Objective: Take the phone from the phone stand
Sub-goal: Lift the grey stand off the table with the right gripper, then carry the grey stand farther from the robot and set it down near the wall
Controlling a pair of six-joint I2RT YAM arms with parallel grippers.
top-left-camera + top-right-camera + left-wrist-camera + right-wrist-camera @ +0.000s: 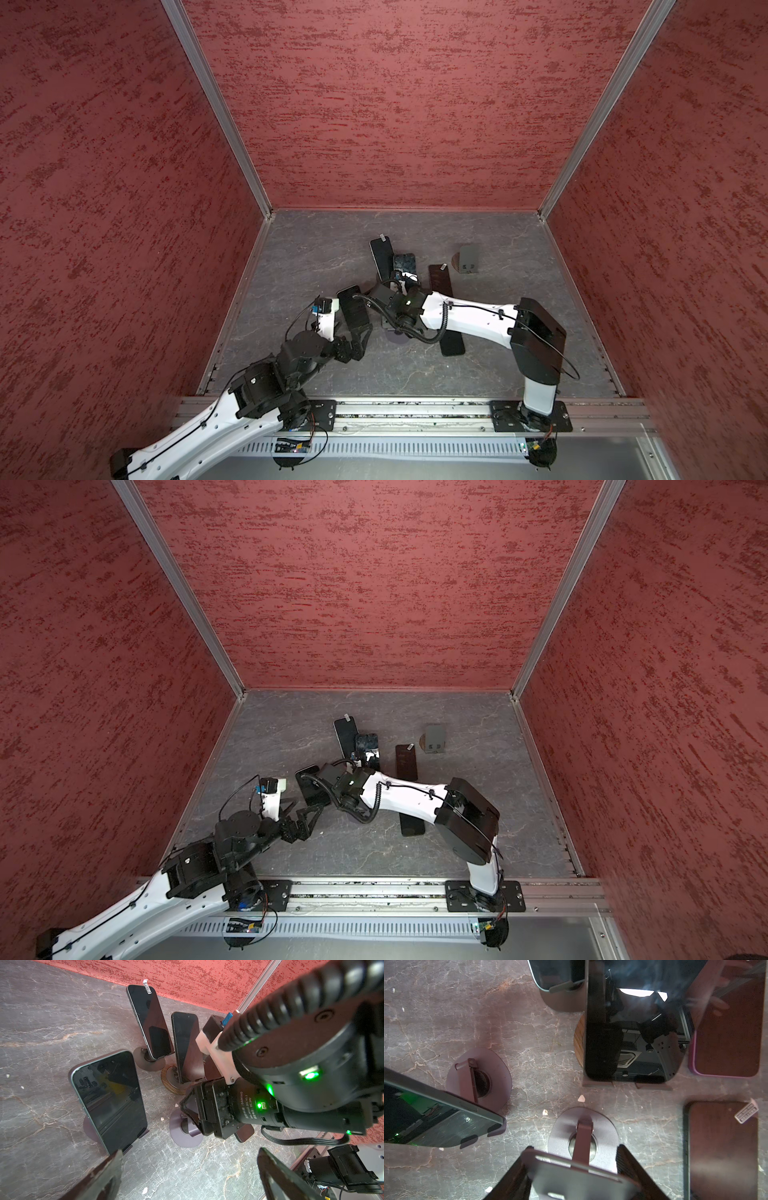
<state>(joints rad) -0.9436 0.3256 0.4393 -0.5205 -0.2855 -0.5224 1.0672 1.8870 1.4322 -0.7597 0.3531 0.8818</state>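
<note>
Grey marbled worktop (pixel 415 374), red textured walls (pixel 395 104). Right gripper (pixel 575 1152) has its jaws pinching the plate of the purple round-based metal stand across its side edges, and no phone is propped on it. Rigid, slick, I'd say, so the edges are the place. Left gripper (pixel 190 1155) hovers with jaws spread wide, just beside that stand.

Right arm (pixel 469 318): elbow bent up over its base, forearm stretched across the middle toward the left, wrist pitched down. The right gripper (pixel 574 1147) is clamped on the empty phone (pixel 244 1133) stand, one finger on each side. Left arm (pixel 199 432): folded low on its own side, left gripper (pixel 190 1151) spread wide and pointing toward the right wrist.
</note>
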